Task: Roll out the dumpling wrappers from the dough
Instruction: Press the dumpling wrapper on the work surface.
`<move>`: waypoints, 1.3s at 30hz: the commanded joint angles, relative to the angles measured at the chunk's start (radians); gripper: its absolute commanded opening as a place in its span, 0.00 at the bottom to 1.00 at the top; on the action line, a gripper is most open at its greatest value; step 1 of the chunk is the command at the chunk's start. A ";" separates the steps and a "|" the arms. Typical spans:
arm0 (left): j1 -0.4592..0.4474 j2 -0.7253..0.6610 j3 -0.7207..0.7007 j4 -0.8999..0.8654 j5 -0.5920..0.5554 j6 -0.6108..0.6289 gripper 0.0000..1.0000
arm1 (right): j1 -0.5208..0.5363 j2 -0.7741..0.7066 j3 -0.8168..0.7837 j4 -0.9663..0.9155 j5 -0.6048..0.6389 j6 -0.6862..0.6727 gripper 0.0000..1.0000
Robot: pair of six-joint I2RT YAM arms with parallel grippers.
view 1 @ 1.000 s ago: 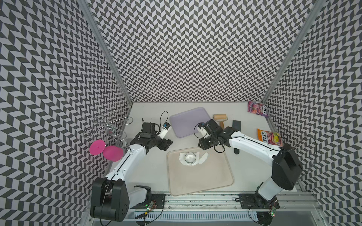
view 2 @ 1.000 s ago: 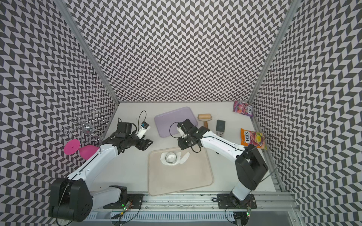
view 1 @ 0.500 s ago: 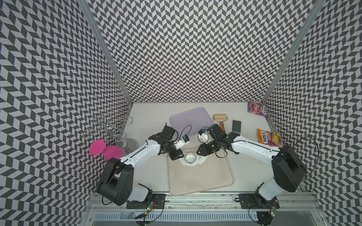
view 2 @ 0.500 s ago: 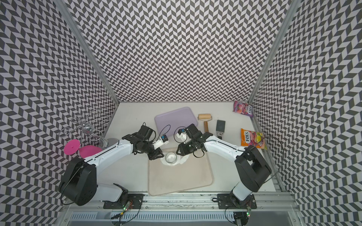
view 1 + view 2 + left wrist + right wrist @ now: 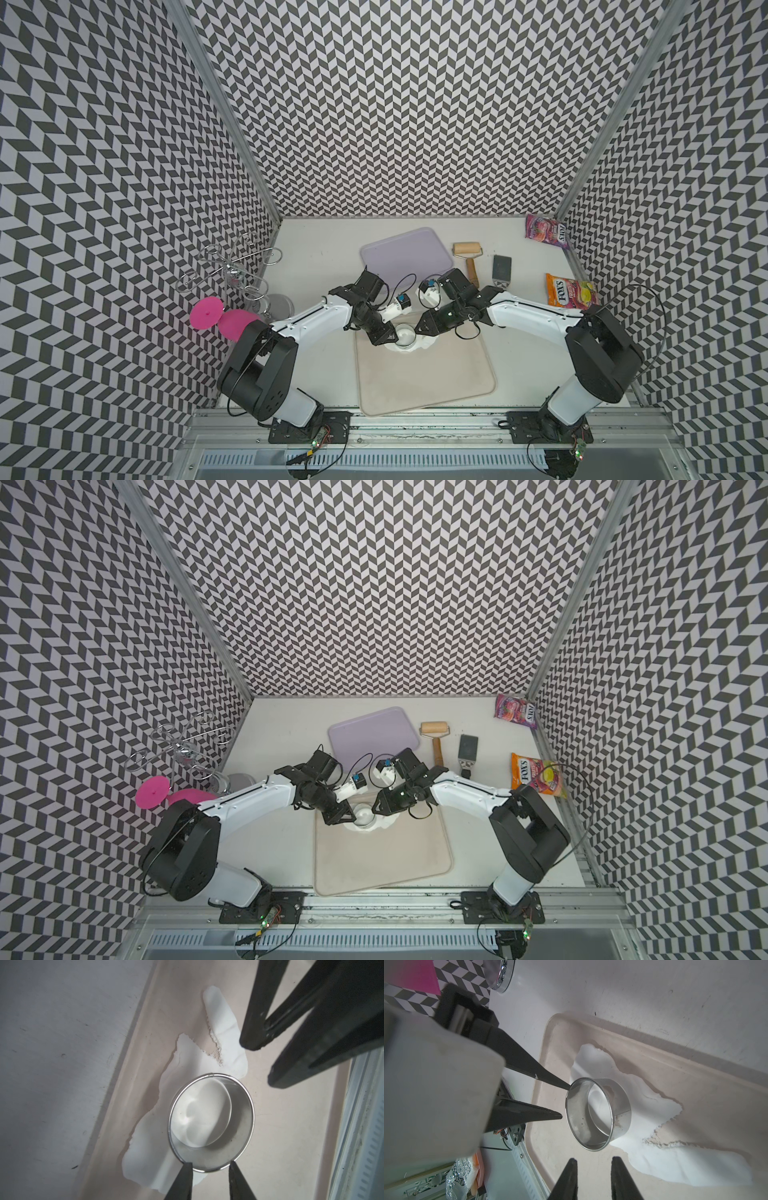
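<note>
Worktop (image 5: 316, 249) pale, matte, scuffed. Both arms were back beyond the mat a second ago and now lean in over its far edge: left arm (image 5: 316, 320) from the mat's left side, right arm (image 5: 532, 316) from its right. Mat (image 5: 436, 382) beige, smooth, rounded corners, raised lip. Dough (image 5: 654, 1105) lies on the mat near that far edge: thin soft white sheet, ragged margin, one tear running in. Ring cutter (image 5: 239, 1132) stands pressed into it: shiny metal, round, thin-walled. Inside the ring sits the dumpling wrapper (image 5: 207, 1109), a small neat white disc. Left pincer (image 5: 209, 1167), wide a second ago, is now narrow, with its tips at the ring's outer rim, one touching and nothing clamped. Right pincer (image 5: 593, 1161) also narrow, empty, over the mat close by the ring. Likely meaning: cut is made, ring lift-off comes next.
</note>
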 commanded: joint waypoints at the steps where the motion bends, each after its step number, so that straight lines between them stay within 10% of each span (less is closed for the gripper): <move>1: -0.012 0.017 0.027 0.017 0.013 -0.015 0.32 | 0.018 0.011 -0.006 0.064 -0.020 0.012 0.30; 39: -0.016 0.108 0.012 0.050 -0.017 -0.002 0.19 | 0.020 0.122 -0.038 0.101 0.078 0.017 0.07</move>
